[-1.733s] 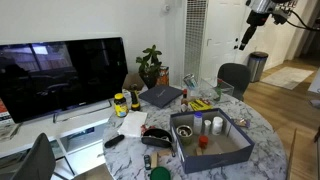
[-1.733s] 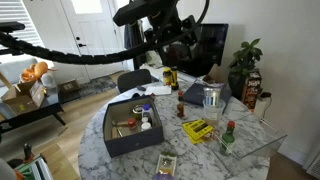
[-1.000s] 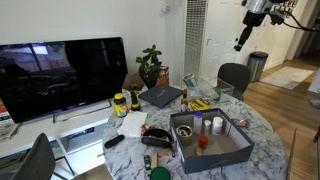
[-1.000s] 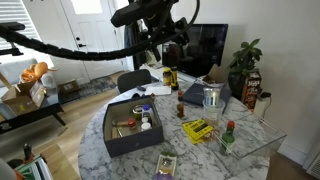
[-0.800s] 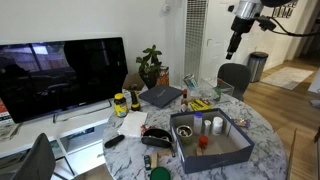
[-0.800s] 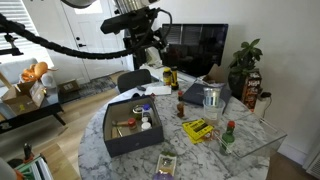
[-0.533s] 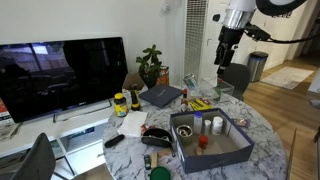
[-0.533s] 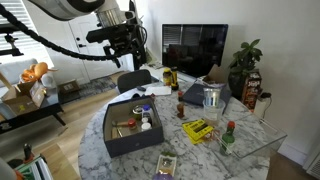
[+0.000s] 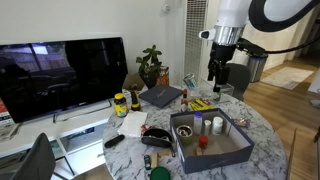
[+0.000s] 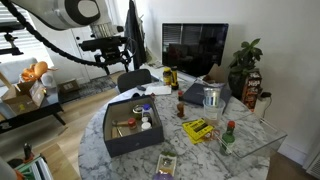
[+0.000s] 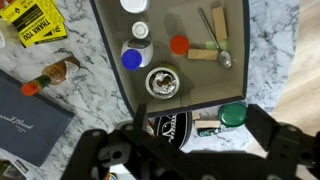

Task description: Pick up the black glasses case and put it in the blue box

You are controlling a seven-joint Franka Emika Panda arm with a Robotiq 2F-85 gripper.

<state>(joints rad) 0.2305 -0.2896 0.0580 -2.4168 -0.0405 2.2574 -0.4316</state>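
Note:
The blue box (image 9: 236, 148) stands on the round marble table with several small things inside; it also shows in the other exterior view (image 10: 121, 143) and the wrist view (image 11: 110, 50). A black oblong case (image 9: 159, 141) lies on the table just beside the box's wall. My gripper (image 9: 214, 84) hangs high above the box, well apart from the case, open and empty. It also shows in an exterior view (image 10: 131, 50). In the wrist view my gripper (image 11: 190, 142) has its fingers wide apart, and a black thing with white print (image 11: 170, 125) shows partly behind them.
A dark-grey slab (image 9: 161, 96), a yellow packet (image 9: 199, 104), a yellow jar (image 9: 120, 103), a black remote (image 9: 113, 141) and a green lid (image 11: 232, 115) lie around the box. A TV (image 9: 62, 75) and a plant (image 9: 151, 66) stand behind the table.
My arm has swung down from high up and across toward the table. The gripper is now lower and over the box. Nothing on the table has moved.

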